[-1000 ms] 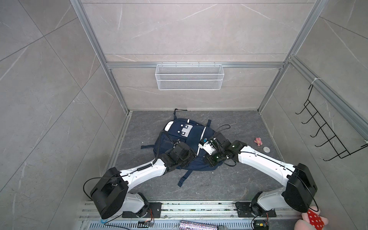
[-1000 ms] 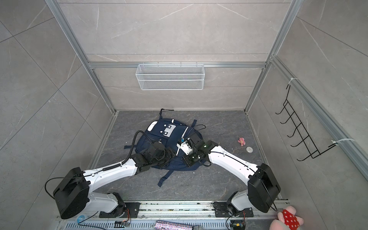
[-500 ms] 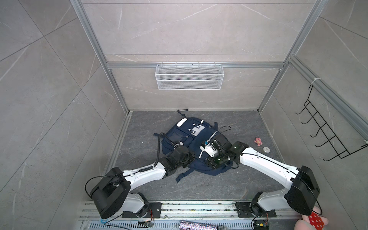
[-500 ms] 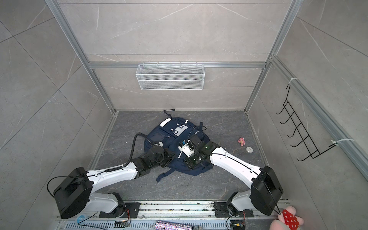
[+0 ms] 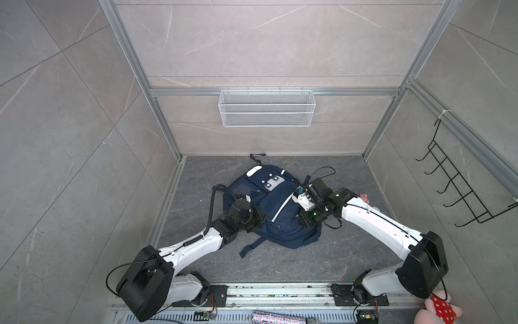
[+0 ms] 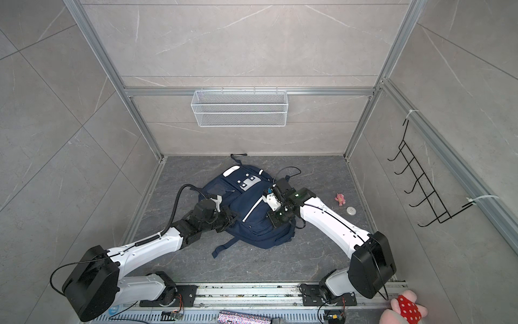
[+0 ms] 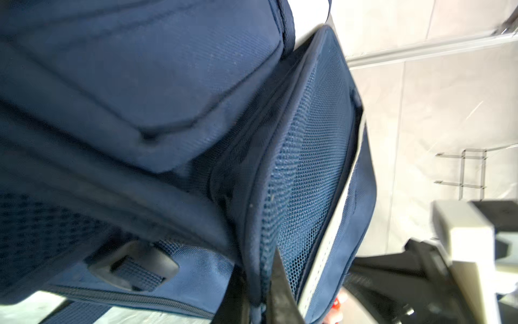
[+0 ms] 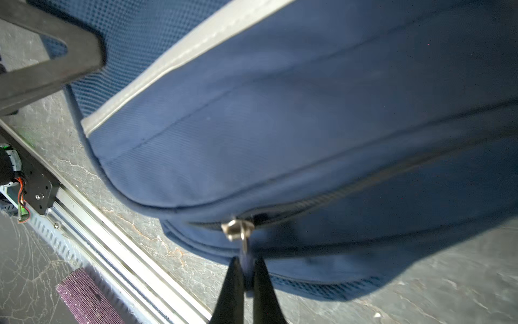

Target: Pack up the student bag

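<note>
Now my left gripper [image 7: 256,303] clamps the mesh side pocket [image 7: 308,140] rim to brace the student bag [image 5: 280,227], lying mid-way on the floor [image 5: 280,266] nearer its back edge, while my right gripper [image 8: 246,269] pinches the zip pull [image 8: 243,238], presumably to run the zip.

Reaching in with the left arm [image 5: 193,246] from its base at the near rail, slanting forward and toward the middle, forearm low, wrist bent inward. Ending there in the left pincer [image 5: 259,219], shown from the wrist as a pincer [image 7: 258,298] with both dark fingers pressed together on a piped seam of the student bag [image 7: 140,84]. Mirrored by the right arm [image 5: 378,225], slanting forward and inward from its own base, wrist rolled so that the tool points back toward the rail. Clamped tight with the right pincer [image 8: 245,265] on the zip pull [image 8: 244,242], fingertips all but touching.
</note>
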Controlling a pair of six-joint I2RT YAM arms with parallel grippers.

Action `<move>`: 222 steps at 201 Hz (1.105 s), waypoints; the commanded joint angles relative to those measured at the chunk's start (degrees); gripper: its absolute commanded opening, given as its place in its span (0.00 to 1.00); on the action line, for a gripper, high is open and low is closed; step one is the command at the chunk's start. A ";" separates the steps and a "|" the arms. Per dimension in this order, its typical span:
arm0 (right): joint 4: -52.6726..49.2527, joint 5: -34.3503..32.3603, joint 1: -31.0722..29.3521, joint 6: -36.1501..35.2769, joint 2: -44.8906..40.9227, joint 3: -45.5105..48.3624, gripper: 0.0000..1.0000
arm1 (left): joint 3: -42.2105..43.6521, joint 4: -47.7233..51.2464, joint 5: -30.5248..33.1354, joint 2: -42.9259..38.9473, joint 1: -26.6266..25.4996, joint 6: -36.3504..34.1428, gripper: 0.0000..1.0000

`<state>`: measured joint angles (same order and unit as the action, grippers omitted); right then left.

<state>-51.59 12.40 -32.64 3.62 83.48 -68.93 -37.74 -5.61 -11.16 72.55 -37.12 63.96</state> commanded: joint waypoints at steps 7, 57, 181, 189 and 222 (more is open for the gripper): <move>-11.50 -17.29 7.79 0.08 1.54 -3.97 0.00 | -4.18 15.90 8.13 -0.75 8.28 -16.67 0.00; -6.50 -13.96 8.65 -2.24 3.88 -6.41 0.00 | -9.47 19.94 -1.08 0.98 15.59 -25.45 0.00; 0.38 -21.45 0.64 -6.02 4.81 -2.68 0.00 | -20.80 23.58 -4.83 12.95 29.31 -33.87 0.00; 1.66 -20.16 -1.56 -6.45 4.25 -2.06 0.00 | -22.65 23.85 -4.54 14.93 29.33 -33.35 0.02; 7.96 -10.11 -5.78 -7.02 1.28 -0.20 0.00 | -26.97 28.39 -1.96 15.14 27.38 -29.58 0.99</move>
<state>-43.13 -0.38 -36.99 -2.63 89.19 -71.07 -60.80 21.67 -23.88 89.91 -10.48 32.23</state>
